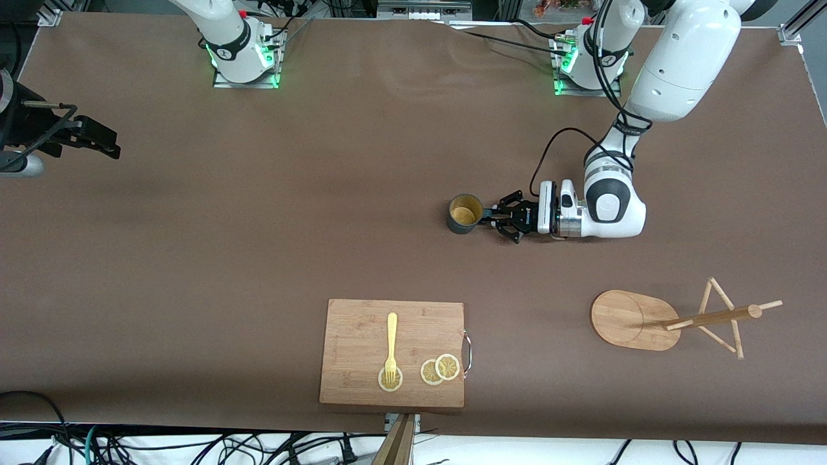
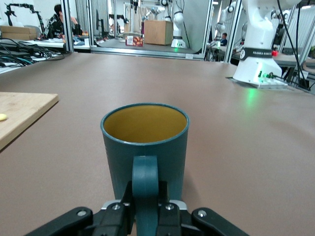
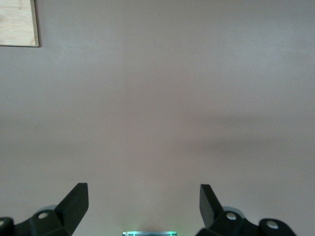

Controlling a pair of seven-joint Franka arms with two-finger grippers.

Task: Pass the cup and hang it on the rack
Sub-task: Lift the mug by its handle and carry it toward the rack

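Rectangular wooden board point(image 1: 392, 352), ribbed cup point(image 1: 464, 214)

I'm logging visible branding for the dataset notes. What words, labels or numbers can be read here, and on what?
Black band on the arm base: white lettering, too small to read.
Left gripper, shut on the cup handle: a small white mark, unreadable.
Cup, rack, board, fork, right gripper: no text.

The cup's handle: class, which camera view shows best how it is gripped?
The left wrist view: the left gripper is shut on the cup by its handle, seen close. The front view shows the grip small, from above. The right wrist view shows no cup.
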